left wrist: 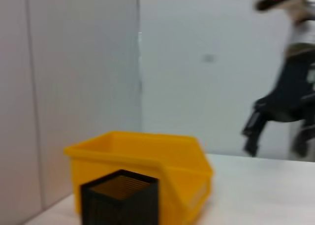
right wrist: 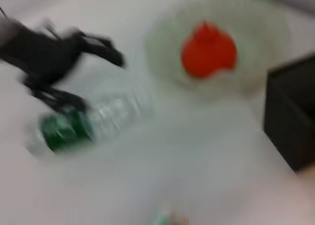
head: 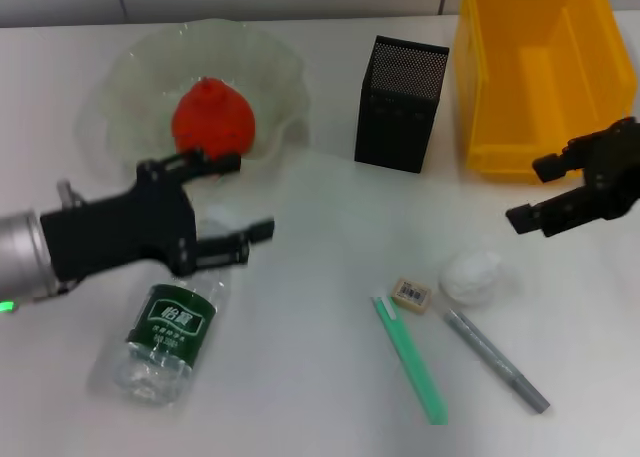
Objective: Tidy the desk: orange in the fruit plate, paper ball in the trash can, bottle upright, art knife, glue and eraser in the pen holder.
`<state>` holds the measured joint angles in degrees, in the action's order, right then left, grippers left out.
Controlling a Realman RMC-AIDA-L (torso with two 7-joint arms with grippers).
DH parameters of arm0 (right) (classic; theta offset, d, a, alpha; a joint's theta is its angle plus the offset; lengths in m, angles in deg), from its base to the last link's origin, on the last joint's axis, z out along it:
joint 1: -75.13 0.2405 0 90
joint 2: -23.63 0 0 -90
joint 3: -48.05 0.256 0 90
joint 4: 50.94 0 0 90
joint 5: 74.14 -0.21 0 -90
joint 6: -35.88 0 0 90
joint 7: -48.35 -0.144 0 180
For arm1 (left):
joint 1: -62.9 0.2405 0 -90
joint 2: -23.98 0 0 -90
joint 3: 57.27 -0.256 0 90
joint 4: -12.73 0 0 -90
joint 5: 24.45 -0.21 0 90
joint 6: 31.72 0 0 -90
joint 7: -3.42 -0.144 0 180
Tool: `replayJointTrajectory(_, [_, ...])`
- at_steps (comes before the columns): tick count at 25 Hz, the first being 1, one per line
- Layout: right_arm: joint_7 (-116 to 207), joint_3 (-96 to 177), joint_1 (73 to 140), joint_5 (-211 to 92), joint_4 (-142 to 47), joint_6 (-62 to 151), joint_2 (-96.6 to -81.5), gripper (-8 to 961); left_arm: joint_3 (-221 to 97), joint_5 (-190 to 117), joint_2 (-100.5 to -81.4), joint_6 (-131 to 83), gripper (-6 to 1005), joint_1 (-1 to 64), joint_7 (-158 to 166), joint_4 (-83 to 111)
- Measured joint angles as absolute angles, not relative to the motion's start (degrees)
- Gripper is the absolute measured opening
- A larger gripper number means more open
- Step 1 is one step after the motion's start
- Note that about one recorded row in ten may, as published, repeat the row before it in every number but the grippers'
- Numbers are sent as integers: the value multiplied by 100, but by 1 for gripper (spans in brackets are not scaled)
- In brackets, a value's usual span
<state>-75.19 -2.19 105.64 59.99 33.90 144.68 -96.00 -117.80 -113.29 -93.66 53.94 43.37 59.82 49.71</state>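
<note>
The left gripper (head: 240,195), a black two-fingered claw on a silver-cuffed arm, hovers with its fingers spread wide and nothing between them. One finger reaches toward the rim of the fruit plate; the other lies over the cap end of the bottle. The bottle (head: 170,335), a small clear plastic water bottle with a dark green label, lies on its side on the white table (head: 320,377), directly under and just beside the claw; its cap shows faintly past the lower finger.

Just beyond the upper finger stands the fruit plate (head: 270,67), a large translucent pale-green bowl with a ruffled rim. The orange (head: 212,119), a lumpy red-orange round fruit with a knob on top, sits inside it.

The right gripper (head: 548,192), also black, hangs open and empty near the front corner of the trash can (head: 500,97), a bright-yellow rectangular plastic bin. Beside the bin stands the pen holder (head: 400,102), a tall black square mesh cup.

Below the right gripper, on the table, lies the paper ball (head: 471,275), a crumpled white lump. Just beside it rests the eraser (head: 411,294), a tiny beige block with a dark-printed label. Near the eraser lie a slim green stick-shaped tool (head: 410,359) and a grey pen-like tool (head: 496,360), both flat and apart from each other.
</note>
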Motion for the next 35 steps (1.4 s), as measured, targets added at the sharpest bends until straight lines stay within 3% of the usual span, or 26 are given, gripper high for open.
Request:
replayJointTrajectory(11, [-9500,-3606,11280,7365,2281,12746,-9593,833,-11805,-11375,-9420,5502,827,4493,5750,4783])
replayJointTrajectory(23, [-9699,-3959,11421,7554,1776,12443,-9600,734,-11816,-11375,-9418,5512,813,4463,5739,4779])
replayJointTrajectory(30, [-9682,-3854,11362,7366,1790,12465,-9593,578,-11818,-11374,-9427,5516,805,4440,5696,4779])
replayJointTrajectory(35, [-9745,-2902,11113,7307,2863,12905,-9587,478,-11785,-11374,-9420,5577,799,4441,5746,4779])
